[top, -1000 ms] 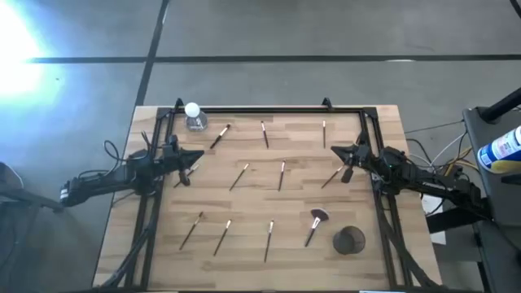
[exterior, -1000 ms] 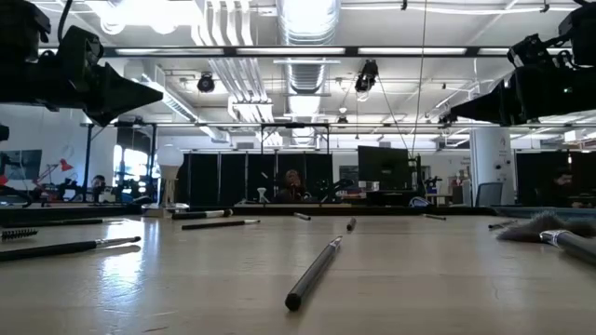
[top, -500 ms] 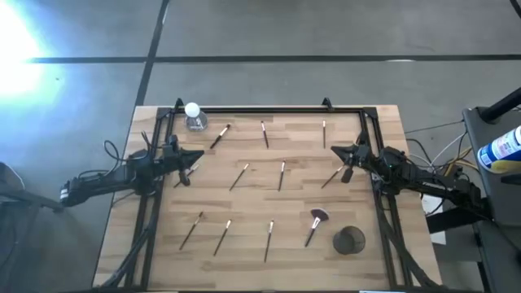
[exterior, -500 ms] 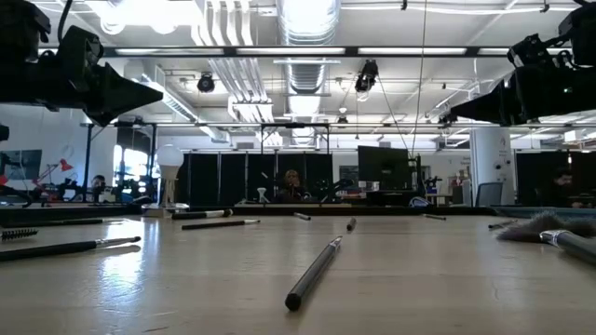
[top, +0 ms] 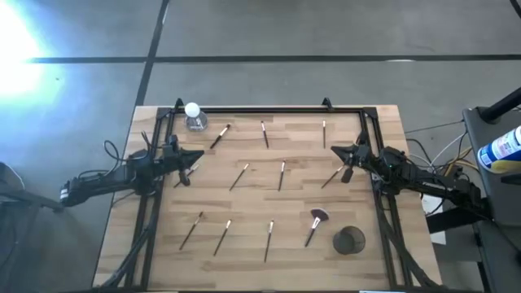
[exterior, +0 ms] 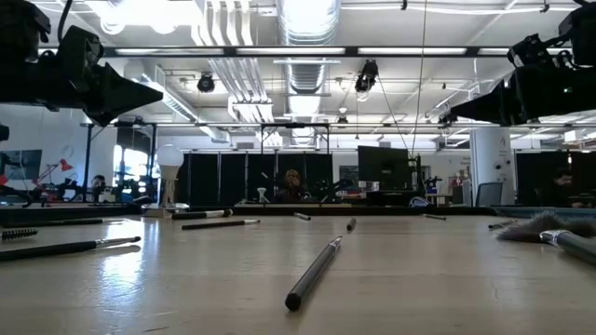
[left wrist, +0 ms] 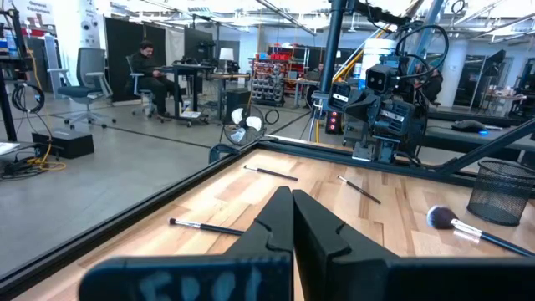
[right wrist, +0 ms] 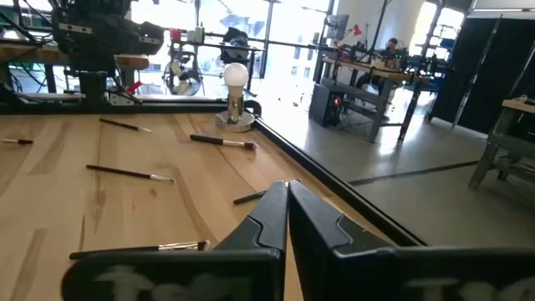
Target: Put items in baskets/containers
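Observation:
Several thin makeup brushes lie flat and scattered over the wooden table, among them one near the middle (top: 239, 176) and one at the near side (exterior: 315, 270). The big brush with the fanned pinkish head (top: 314, 225) lies beside the round dark mesh cup (top: 349, 240), which stands upright near the table's near right corner and also shows in the left wrist view (left wrist: 501, 191). My left gripper (top: 198, 157) hovers shut above the left side, over a brush (top: 189, 171). My right gripper (top: 335, 150) hovers shut above the right side, near another brush (top: 332, 176). Neither gripper holds anything.
A light bulb on a base (top: 194, 116) stands at the far left corner. Black frame rails (top: 260, 111) run along the table's far, left and right edges. A blue bottle (top: 501, 149) sits off the table to the right. People sit at desks in the room beyond.

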Controlling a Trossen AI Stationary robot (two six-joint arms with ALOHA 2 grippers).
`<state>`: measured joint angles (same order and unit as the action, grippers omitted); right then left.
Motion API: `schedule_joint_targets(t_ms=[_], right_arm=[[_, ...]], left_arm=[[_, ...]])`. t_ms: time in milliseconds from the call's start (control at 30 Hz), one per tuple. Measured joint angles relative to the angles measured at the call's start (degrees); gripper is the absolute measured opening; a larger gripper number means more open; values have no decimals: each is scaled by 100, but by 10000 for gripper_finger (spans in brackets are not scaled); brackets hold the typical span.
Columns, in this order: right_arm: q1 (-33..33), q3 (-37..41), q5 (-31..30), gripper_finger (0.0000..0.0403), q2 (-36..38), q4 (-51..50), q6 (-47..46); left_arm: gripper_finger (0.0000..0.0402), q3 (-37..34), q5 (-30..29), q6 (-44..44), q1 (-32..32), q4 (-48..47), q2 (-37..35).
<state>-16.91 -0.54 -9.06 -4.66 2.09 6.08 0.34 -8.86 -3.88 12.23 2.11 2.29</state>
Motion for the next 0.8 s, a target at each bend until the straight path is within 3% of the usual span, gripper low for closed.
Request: schedule_joint_targets(t_ms=[667, 800], right_arm=[[0, -2, 0, 8, 1, 6, -12], [0, -1, 2, 8, -1, 26, -669]], left_arm=[[0, 0, -27, -78, 0, 191, 3], [0, 0, -23, -320, 2, 439, 1]])
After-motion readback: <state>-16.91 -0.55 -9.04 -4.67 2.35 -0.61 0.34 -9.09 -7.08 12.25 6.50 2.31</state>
